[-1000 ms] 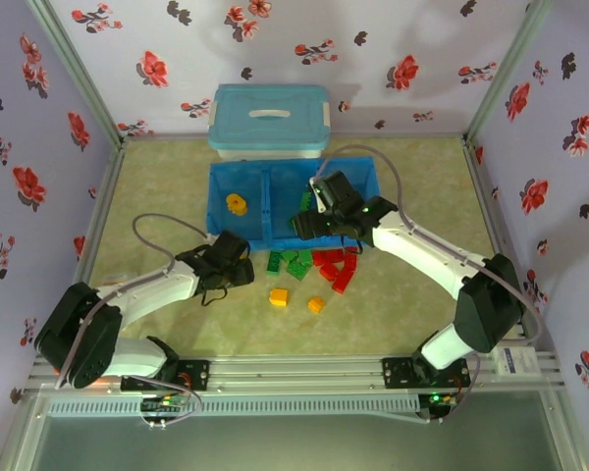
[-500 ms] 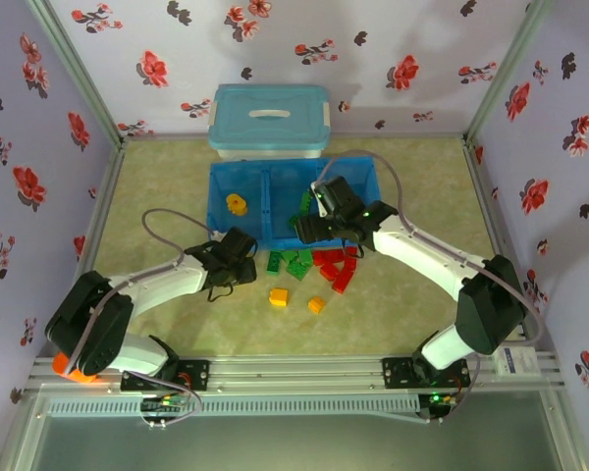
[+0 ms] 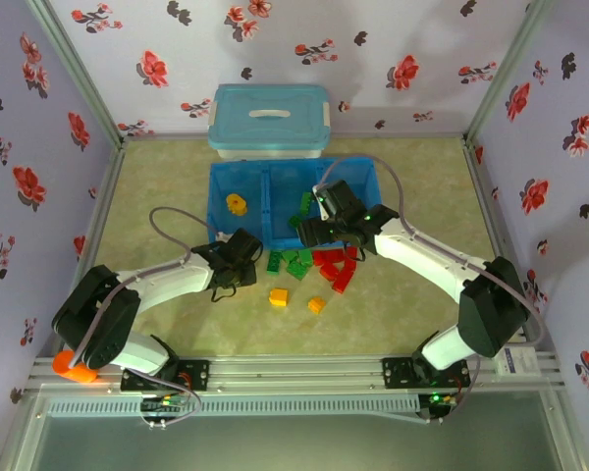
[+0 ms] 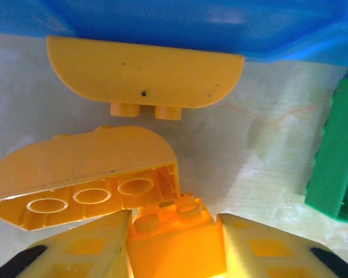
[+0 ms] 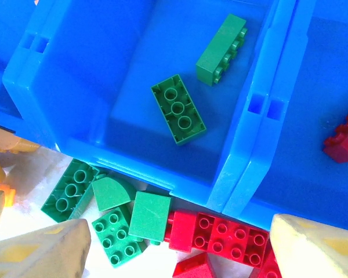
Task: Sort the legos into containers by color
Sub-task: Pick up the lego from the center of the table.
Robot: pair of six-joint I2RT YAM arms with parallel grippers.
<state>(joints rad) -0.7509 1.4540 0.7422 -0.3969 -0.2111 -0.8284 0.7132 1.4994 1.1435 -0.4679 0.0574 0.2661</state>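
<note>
Tally — tray (image 5: 243, 168) holds two green legos (image 5: 178, 109) centre, one red brick (image 5: 342, 142) right, one yellow piece (image 3: 237, 204) left; loose legos (image 5: 130, 223) crowd the bench (image 3: 393, 294) beside it, so most sorting is left — my left claw (image 4: 173, 223) clamps an orange brick (image 4: 174, 249), right claw (image 5: 177, 229) gapes empty.

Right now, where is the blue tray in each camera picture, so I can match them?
Top camera: tray mid-table, before the lidded box.
Left wrist: its front wall along the top edge.
Right wrist: it covers the upper part, green bricks inside.
Shared landmark: loose green bricks outside its front wall.
</note>
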